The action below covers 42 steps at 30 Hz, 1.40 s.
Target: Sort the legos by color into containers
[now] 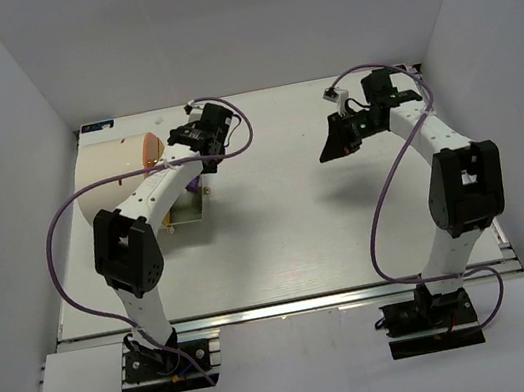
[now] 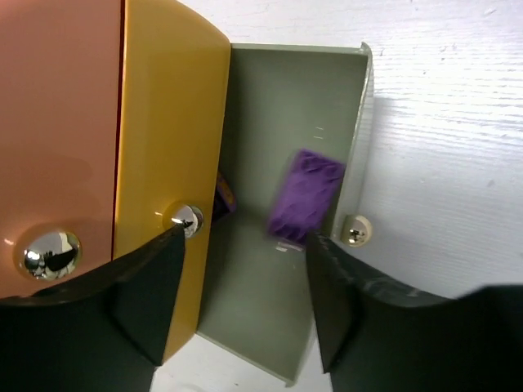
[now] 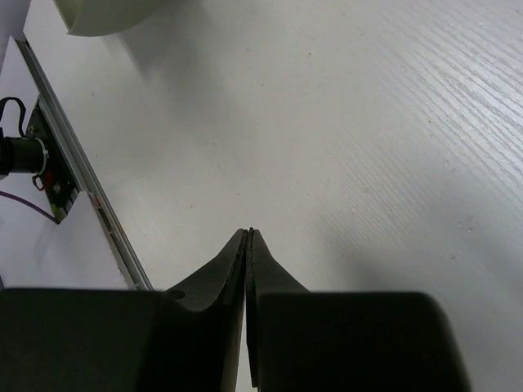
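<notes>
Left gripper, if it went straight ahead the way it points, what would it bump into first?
Probably the purple brick, blurred just beyond the open left gripper, with the grey-green drawer behind it. Depth is hard to judge.

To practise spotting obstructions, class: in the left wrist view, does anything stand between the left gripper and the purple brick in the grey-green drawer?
Nothing visible does. The purple brick shows inside the grey-green drawer, straight beyond the open left gripper, with clear space between. The yellow drawer front stands off to one side.
</notes>
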{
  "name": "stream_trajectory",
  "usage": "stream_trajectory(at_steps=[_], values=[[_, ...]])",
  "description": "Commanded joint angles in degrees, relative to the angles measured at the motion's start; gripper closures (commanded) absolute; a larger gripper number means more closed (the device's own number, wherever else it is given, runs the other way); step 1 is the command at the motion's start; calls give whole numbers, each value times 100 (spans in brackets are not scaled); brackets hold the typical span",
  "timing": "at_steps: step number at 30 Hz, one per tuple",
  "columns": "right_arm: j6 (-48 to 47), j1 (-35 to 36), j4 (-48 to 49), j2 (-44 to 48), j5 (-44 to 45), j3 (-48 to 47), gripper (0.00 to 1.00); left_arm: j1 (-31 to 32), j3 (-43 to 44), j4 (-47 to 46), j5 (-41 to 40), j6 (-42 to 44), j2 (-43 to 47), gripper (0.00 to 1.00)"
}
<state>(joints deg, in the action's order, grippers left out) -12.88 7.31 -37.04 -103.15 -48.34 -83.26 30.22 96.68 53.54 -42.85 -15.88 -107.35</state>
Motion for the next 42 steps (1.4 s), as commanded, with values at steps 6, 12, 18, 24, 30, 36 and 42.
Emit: stream_trajectory(at_steps=[6,12,18,24,30,36,42], values=[[-320,402,-172,-249,-35,-541,91,-95,359,147,74,-29,47,38],[-452,1086,30,-853,-19,-1103,100,-147,1299,-98,1189,94,697,100],[671,1949,846,-1873,843,-2316,100,-946,2108,367,1630,-82,1058,100],[2368,2441,2094,-2673,1677,-3064,100,-2185,1590,385,1947,-476,1427,99],[3089,2775,3149,-3210,2265,-3203,100,-3091,1555,543,1895,-915,1594,61],[3599,2960,3517,-3817,2259,-3837,100,-3715,985,526,1605,-1303,1901,27],[3925,3127,3932,-3958,2109,-3855,100,-4347,615,430,1569,-1576,2060,15]])
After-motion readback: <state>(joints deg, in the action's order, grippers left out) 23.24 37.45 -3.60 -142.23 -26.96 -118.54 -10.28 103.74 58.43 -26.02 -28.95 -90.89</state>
